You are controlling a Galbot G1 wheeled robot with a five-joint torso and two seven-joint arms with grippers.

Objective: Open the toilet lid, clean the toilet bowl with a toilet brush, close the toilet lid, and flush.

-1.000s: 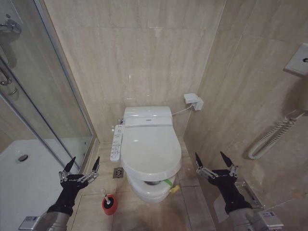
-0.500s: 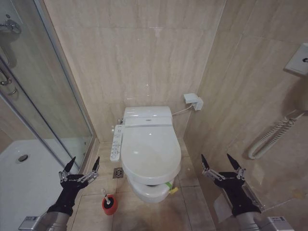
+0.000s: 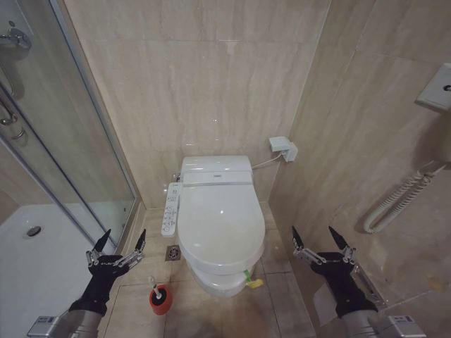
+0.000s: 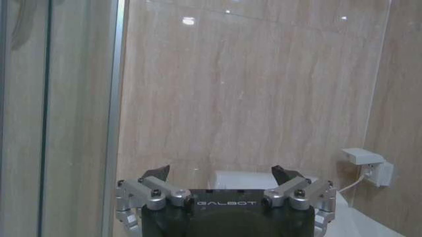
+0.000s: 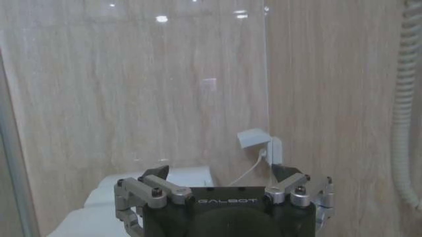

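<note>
Lid [image 3: 220,223] still sinking, almost shut on the bowl [image 3: 224,279] against the back wall, long axis running front-back. Right gripper [image 3: 313,241] hovering right of the lid's front edge (nearer its tag), fingers spread. Left gripper [image 3: 117,239] also spread, left of the brush [image 3: 158,294].

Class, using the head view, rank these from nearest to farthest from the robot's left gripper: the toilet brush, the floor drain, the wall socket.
1. Toilet brush: on the floor just right of the left gripper, in its red cup.
2. Floor drain: on the floor beside the toilet bowl.
3. Wall socket: up on the wall, right of the toilet.
</note>
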